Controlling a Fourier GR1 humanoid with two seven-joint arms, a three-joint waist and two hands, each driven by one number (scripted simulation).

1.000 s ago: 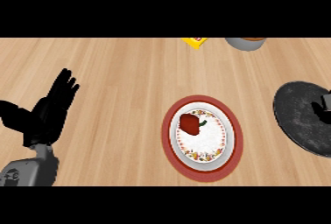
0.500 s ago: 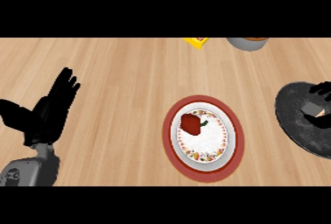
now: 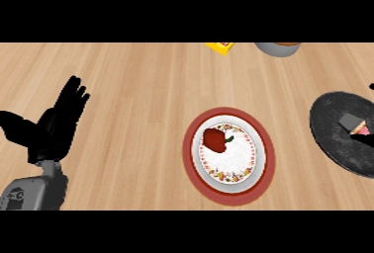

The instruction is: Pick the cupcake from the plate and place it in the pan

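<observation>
The cupcake (image 3: pixel 355 124), grey wrapper with pink topping, lies on its side inside the dark round pan (image 3: pixel 335 141) at the right edge. A white patterned plate (image 3: pixel 228 173) on a red underplate (image 3: pixel 191 148) sits at centre right and holds a red fruit-like item (image 3: pixel 216 140). My left hand (image 3: pixel 53 129) rests open at the far left, fingers pointing up, away from everything. Of my right hand (image 3: pixel 371 86) only a fingertip shows at the right edge, and the thumb, still over the pan at the cupcake's pink topping.
A yellow packet (image 3: pixel 220 47) and a grey cup (image 3: pixel 277 48) stand at the counter's far edge, partly cut off. Bare wooden counter (image 3: pixel 139 89) lies between my left hand and the plate.
My right hand has opened and is drawing away to the right, almost out of view, its thumb still over the pan, leaving the cupcake lying in the pan. The left hand has not moved.
</observation>
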